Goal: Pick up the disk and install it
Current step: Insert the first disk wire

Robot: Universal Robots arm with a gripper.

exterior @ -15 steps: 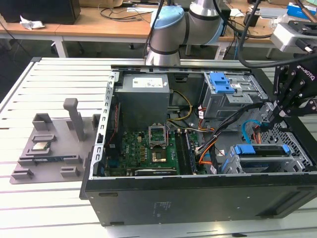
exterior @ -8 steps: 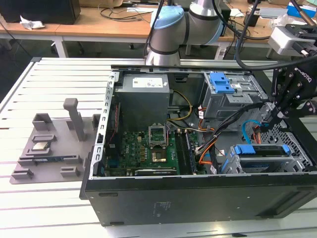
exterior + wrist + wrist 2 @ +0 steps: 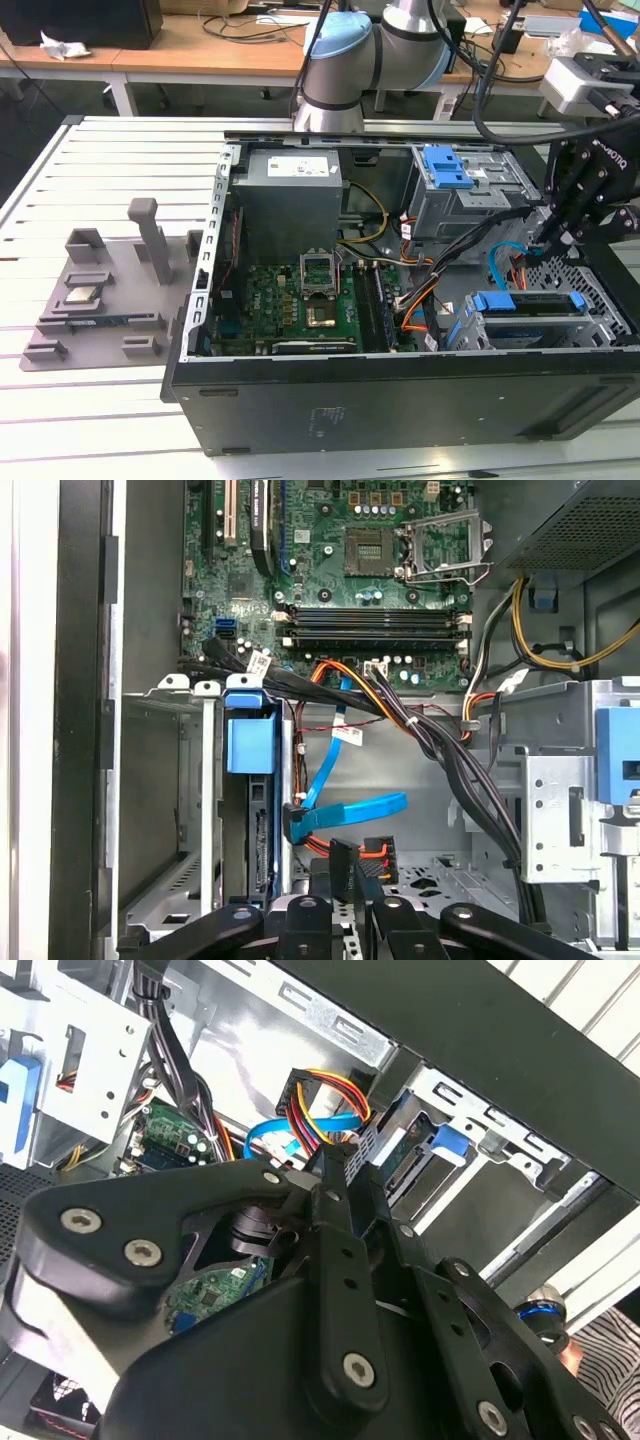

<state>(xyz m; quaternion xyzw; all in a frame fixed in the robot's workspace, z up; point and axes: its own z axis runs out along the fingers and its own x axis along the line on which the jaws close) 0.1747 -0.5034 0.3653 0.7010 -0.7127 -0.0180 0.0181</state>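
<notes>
Tool (image 3: pixel 553 240) position: at 3 o'clock in the exterior view, lowered into the open computer case (image 3: pixel 400 400). In both wrist views the fingers (image 3: pixel 330 1220) are drawn together with no gap visible between the tips. The tips sit at a black power connector (image 3: pixel 385 845) with red, orange and yellow wires; whether they clamp it cannot be determined.

Layout, exterior view:

1. A grey fixture (image 3: pixel 100 300) lies on the slatted tabletop (image 3: pixel 100 420) at 9 o'clock. A small square chip (image 3: pixel 82 295) rests on it.
2. The case occupies the centre and the exterior view's right, side panel off.
3. The motherboard (image 3: pixel 300 300) lies in the case floor at 6 o'clock of the power supply (image 3: pixel 290 190).
4. A grey drive cage (image 3: pixel 460 190) with a blue latch sits at 12 o'clock of the lower bay.
5. The disk (image 3: pixel 525 305) is seated in the lower bay, just beside the tool at its 7 o'clock. Its blue bracket faces outward.

In the first wrist view the disk (image 3: pixel 258 840) stands on edge in the bay, and a blue data cable (image 3: pixel 350 810) runs just beside it.
</notes>
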